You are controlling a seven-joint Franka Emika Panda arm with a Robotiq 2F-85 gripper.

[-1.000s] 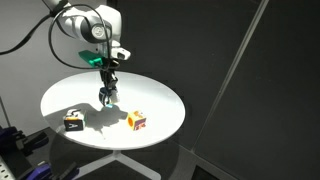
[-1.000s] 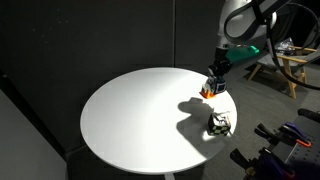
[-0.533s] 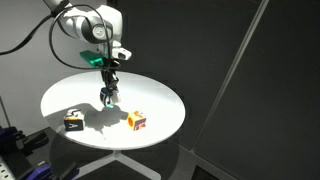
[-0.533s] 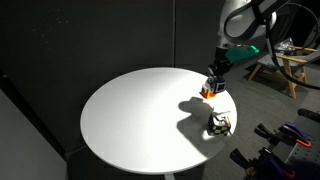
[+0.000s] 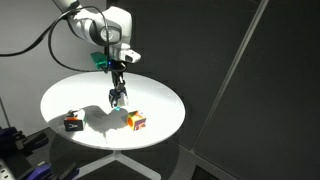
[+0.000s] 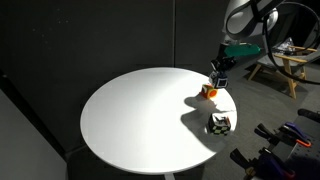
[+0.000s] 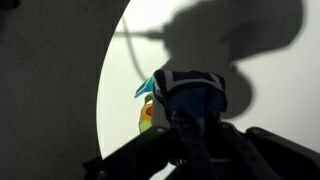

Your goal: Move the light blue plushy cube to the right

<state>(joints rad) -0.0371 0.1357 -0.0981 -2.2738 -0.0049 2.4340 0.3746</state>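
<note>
**End effector and cubes: change since the prior frame**

End effector (image 5: 118, 98): clamped on the light blue plushy cube (image 7: 148, 87), held above the bench (image 5: 60, 95). It has shifted sideways toward the orange-yellow cube (image 5: 136, 121), now near. Dark cube (image 5: 73, 121): farther off, unmoved.

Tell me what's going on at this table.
The Franka arm's gripper is clamped on the light blue plushy cube and appears to hold it well above the round white table, near the edge. In an exterior view, the black cube sits off to one side and the orange-yellow cube close by on the other. Neither is being touched.
</note>
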